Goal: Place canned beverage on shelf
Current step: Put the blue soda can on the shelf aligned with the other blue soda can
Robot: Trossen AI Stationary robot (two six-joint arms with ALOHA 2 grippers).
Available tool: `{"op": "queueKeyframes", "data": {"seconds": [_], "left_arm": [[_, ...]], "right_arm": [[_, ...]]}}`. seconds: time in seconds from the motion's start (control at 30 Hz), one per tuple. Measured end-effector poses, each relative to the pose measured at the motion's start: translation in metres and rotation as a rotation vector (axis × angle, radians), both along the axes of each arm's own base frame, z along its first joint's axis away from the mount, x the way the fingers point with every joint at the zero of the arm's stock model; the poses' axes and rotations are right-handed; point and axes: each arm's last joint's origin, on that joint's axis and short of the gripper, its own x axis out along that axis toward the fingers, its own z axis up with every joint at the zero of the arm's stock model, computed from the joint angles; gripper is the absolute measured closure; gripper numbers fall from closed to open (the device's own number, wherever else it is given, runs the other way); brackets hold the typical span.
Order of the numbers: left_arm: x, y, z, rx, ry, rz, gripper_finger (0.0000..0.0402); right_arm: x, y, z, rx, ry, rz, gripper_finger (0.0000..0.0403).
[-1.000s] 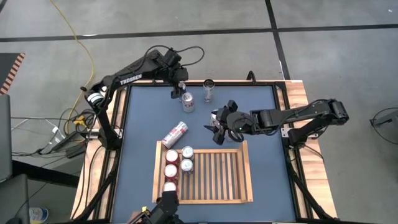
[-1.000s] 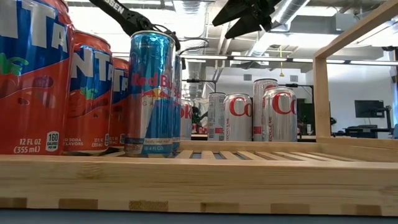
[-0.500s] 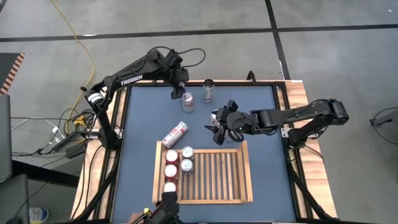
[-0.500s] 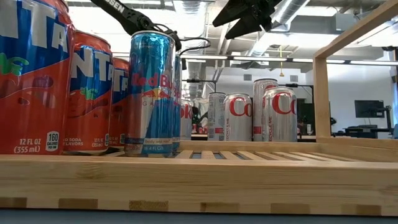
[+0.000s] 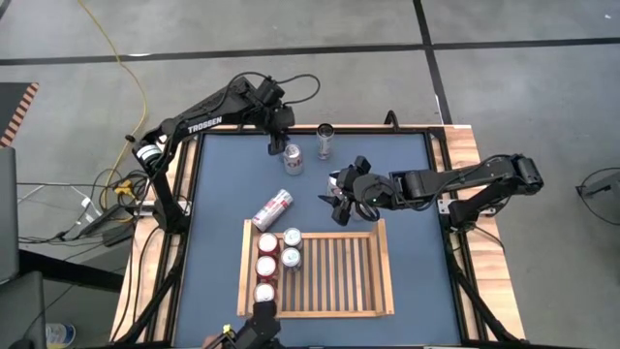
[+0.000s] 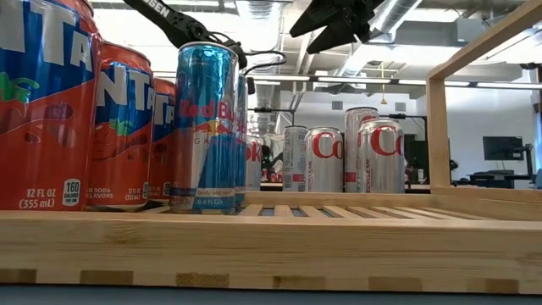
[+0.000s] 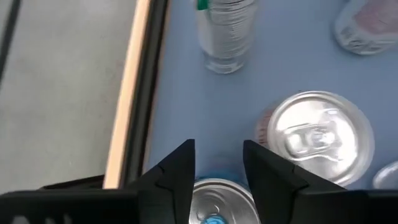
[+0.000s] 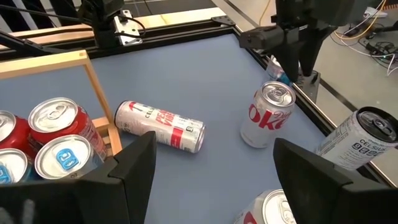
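Observation:
My left gripper (image 5: pixel 275 145) is at the table's far left, part open just above a slim can with a blue tab (image 7: pixel 214 202), which the gripper mostly hides in the high view. Close by stand a Coke can (image 5: pixel 292 160) and a slim silver can (image 5: pixel 325 139). A red-and-silver can (image 5: pixel 272 208) lies on its side. The shelf (image 5: pixel 384 271), a light-wood slatted tray, holds several upright cans along its left side (image 5: pixel 267 242). My right gripper (image 5: pixel 339 199) hangs open just past the shelf's far rim, with nothing between its fingers (image 8: pixel 134 168). My left gripper hovers just over the slim can's top rim (image 7: pixel 198 194), its fingers closer together than the can is wide. The fingers (image 7: pixel 177 174) slant down at it from above. The can is upright (image 8: pixel 277 67); the Coke can hides its foot.
The shelf's right two thirds (image 5: pixel 344 271) show bare slats. Blue tabletop lies free to the right of the shelf and at the far right (image 5: pixel 407 165). A wooden rim (image 5: pixel 465 145) borders the table. The low view looks through the shelf past the orange cans and a blue can (image 6: pixel 206 127).
My left gripper's fingers have partly closed above the slim can at the table's far left, while the arm has stayed in place. The right arm has kept still.

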Motion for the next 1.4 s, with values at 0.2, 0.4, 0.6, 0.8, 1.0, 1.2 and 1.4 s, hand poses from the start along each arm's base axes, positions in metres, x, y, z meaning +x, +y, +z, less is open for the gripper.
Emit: {"op": "queueKeyframes", "data": {"seconds": [0.2, 0.4, 0.6, 0.8, 1.0, 1.2, 1.4], "left_arm": [[0.005, -0.009, 0.008, -0.031, 0.032, -0.02, 0.0238], [0.011, -0.017, 0.027, 0.048, 0.094, 0.015, 0.0178], [0.006, -0.017, 0.038, 0.109, 0.201, 0.039, 0.0129], [-0.025, -0.004, 0.049, -0.04, 0.131, 0.096, 0.0112], [-0.055, -0.02, 0.093, -0.022, 0.004, 0.119, 0.0111], [-0.08, -0.053, 0.135, 0.052, -0.106, 0.123, 0.0111], [-0.112, -0.095, 0.167, 0.08, -0.181, 0.118, 0.0111]], "right_arm": [[-0.001, 0.0, -0.001, -0.002, 0.012, 0.001, 0.0112], [-0.001, 0.0, -0.001, -0.004, 0.013, 0.001, 0.0112], [-0.001, 0.0, -0.002, -0.003, 0.027, 0.0, 0.0112], [0.005, -0.019, 0.001, -0.019, -0.03, -0.05, 0.0112], [0.026, -0.073, 0.016, -0.148, 0.007, -0.141, 0.0112], [0.073, -0.127, 0.014, -0.111, 0.178, -0.078, 0.0112], [0.121, -0.164, -0.002, -0.115, 0.36, 0.009, 0.0112]]}}
